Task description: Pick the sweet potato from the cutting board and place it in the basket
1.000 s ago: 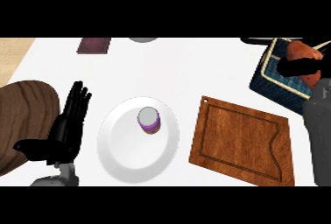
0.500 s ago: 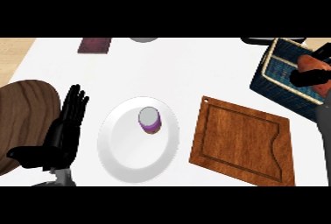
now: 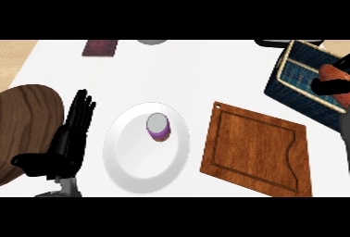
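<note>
Head view: right hand (image 3: 333, 85) holds sweet potato (image 3: 334, 74) over basket (image 3: 298, 78) (unlabelled).

Right hand (image 3: 331, 85) carried sweet potato (image 3: 336, 74) lower over basket (image 3: 301, 78).

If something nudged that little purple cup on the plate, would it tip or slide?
Probably slide first. The cup looks short and squat, so it seems unlikely to tip. It stands on a smooth white plate, which likely offers little grip. If it did fall on its side, its round shape suggests that it could roll toward the rim.
</note>
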{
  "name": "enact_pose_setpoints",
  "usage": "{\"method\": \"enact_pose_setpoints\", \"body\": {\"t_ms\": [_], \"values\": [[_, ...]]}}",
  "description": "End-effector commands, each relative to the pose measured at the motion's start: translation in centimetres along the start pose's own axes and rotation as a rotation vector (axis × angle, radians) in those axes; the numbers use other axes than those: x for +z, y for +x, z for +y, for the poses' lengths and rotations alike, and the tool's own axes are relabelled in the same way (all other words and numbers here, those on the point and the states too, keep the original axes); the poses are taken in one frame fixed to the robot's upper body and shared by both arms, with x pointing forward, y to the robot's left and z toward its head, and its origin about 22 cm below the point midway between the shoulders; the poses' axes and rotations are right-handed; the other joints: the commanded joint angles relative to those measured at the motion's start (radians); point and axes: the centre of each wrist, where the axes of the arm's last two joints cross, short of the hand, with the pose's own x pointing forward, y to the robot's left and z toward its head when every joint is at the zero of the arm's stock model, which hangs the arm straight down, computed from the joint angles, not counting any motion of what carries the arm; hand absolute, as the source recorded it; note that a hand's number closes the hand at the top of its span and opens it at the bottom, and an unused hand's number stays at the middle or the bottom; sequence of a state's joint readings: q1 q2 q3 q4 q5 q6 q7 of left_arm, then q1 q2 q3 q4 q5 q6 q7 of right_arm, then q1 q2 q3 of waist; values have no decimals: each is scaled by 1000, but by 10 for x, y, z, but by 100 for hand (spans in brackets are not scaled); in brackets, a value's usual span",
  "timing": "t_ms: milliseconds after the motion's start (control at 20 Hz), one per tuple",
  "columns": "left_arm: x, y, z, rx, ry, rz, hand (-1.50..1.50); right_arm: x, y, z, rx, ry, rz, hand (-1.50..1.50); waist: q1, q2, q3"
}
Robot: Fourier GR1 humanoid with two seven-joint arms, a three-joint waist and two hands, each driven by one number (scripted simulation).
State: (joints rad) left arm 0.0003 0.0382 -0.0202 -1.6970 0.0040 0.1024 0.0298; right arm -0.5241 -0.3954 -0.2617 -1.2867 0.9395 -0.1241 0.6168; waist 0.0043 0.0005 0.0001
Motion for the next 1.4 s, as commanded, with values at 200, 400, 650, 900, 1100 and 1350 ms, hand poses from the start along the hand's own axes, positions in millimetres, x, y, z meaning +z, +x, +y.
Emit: {"method": "enact_pose_setpoints", "body": {"t_ms": [200,400,650,900,1100,1350], "values": [[8,-5,13,5,21,-12,0,9,-29,2,-43,-39,85,150,-4,-2,0],[-3,3,10,-9,19,-7,0,-16,-43,1,-22,11,99,-150,-1,-1,0],[-5,1,13,19,14,0,0,-23,-44,5,-37,28,69,-150,-1,0,0],[-8,-8,4,4,23,-10,0,-20,-58,20,-165,-69,16,-150,-1,1,0],[-8,15,0,-13,20,-12,0,-33,-51,-6,-196,-181,-37,-150,0,0,0],[-12,11,2,8,6,-1,0,-15,-39,-32,-208,-321,-42,-150,-10,-3,-1]]}}
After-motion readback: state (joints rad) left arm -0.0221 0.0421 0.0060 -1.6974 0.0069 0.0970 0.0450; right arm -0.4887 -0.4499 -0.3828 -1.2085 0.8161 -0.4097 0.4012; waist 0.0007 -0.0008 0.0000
